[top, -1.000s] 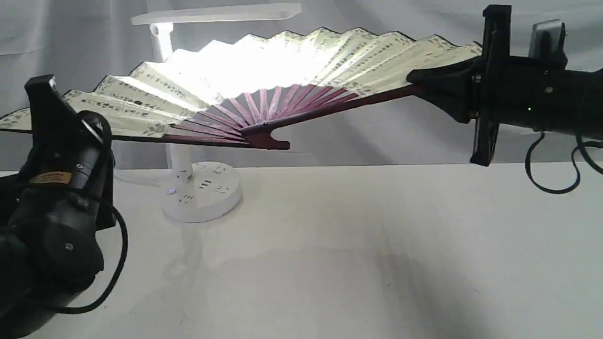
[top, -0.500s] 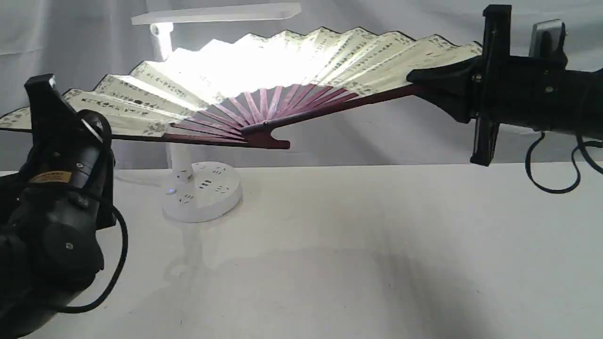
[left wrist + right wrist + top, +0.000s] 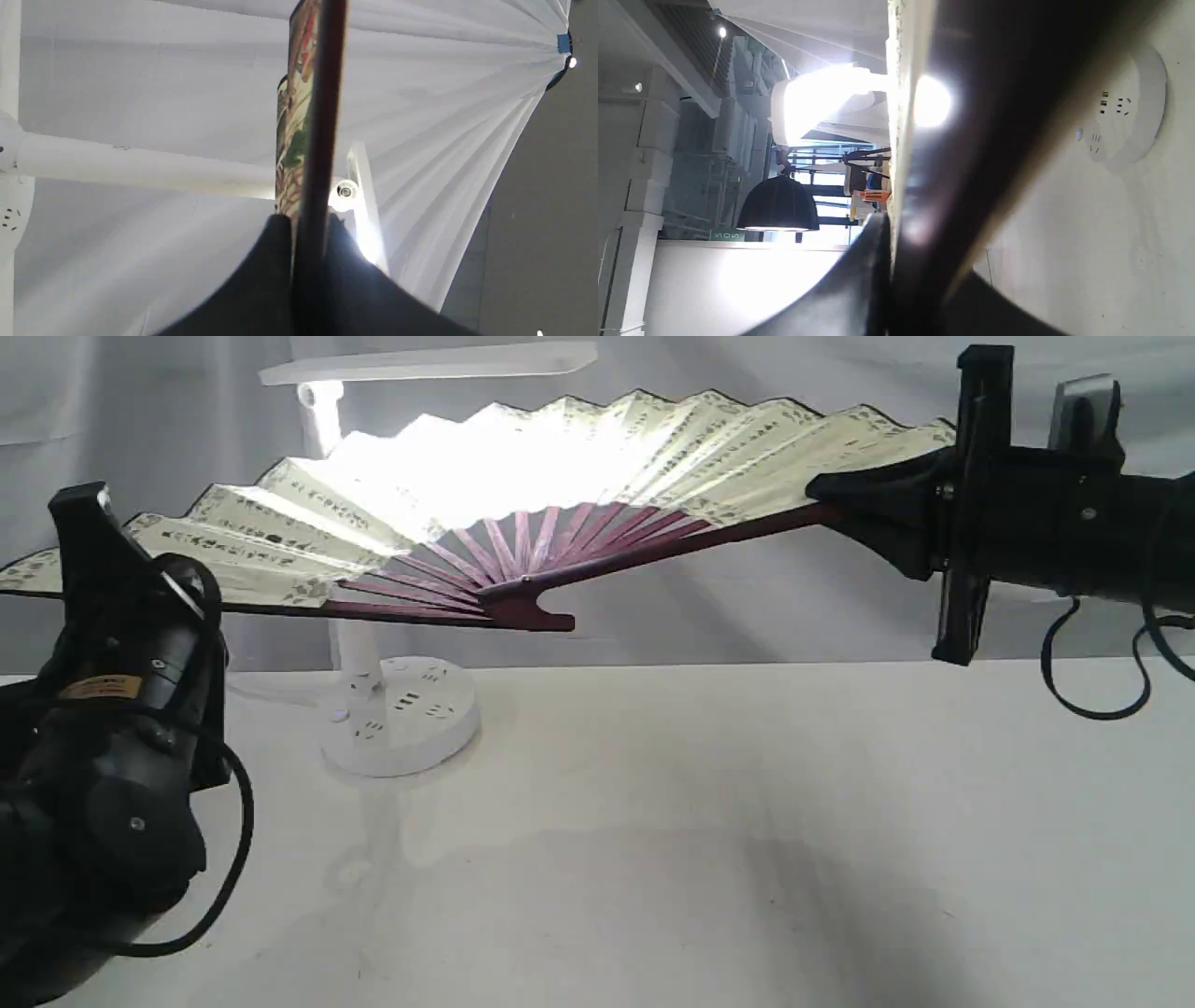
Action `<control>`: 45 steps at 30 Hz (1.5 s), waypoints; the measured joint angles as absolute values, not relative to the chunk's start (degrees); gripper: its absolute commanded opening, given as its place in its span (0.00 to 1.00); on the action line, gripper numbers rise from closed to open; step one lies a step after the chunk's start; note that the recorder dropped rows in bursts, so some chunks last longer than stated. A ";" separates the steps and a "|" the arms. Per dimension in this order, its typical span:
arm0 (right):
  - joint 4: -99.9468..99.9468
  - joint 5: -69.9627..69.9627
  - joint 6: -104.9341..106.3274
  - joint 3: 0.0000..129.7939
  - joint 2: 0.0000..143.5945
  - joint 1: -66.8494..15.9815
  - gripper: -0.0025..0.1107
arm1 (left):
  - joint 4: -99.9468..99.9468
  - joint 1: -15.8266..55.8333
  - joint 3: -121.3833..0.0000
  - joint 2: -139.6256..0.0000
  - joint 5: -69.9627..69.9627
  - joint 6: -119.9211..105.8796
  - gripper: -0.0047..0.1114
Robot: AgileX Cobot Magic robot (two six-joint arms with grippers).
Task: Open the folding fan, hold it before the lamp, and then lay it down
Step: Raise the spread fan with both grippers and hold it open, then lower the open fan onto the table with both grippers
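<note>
The folding fan (image 3: 560, 476) is spread wide in the air above the table, its cream pleats lit bright from behind and its maroon ribs meeting at the pivot (image 3: 527, 607). The lamp (image 3: 401, 714) stands behind it at the left, stem partly hidden, its flat head (image 3: 429, 362) above the fan. My left gripper (image 3: 98, 579) is shut on the fan's left guard (image 3: 317, 140). My right gripper (image 3: 840, 499) is shut on the right guard (image 3: 943, 186). In both wrist views the guard runs edge-on between the fingers.
The white table (image 3: 700, 840) lies below the fan with the lamp's round base on it at the left. A grey cloth backdrop (image 3: 794, 607) hangs behind. Black cables (image 3: 1102, 681) dangle from the right arm.
</note>
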State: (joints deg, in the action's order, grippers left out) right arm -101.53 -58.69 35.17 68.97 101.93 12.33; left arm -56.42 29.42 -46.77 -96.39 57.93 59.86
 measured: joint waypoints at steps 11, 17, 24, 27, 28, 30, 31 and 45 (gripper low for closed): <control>-101.53 -58.69 35.17 68.97 101.93 12.33 0.02 | -56.33 29.42 -46.77 -96.39 57.93 59.86 0.04; -101.53 -58.79 35.17 68.97 101.93 12.33 0.02 | -56.20 29.34 -46.77 -96.39 57.93 59.86 0.04; -101.53 -59.15 35.06 68.85 101.93 12.33 0.02 | -57.30 30.07 -46.77 -96.39 57.93 60.81 0.04; -101.53 -59.80 34.94 66.96 101.81 13.28 0.02 | -60.53 31.89 -46.77 -96.39 57.93 60.81 0.04; -101.53 -60.19 34.94 66.04 101.81 13.80 0.02 | -61.17 32.57 -46.63 -96.39 57.93 60.81 0.04; -101.53 -61.21 34.94 64.12 101.81 14.90 0.02 | -61.80 33.53 -46.29 -96.50 57.93 60.56 0.04; -101.53 -61.98 35.04 63.02 101.81 15.59 0.02 | -62.06 33.97 -46.08 -96.67 57.78 60.46 0.04; -101.02 -67.76 43.98 51.58 101.81 24.10 0.02 | -62.87 39.67 -44.97 -102.01 53.79 60.90 0.04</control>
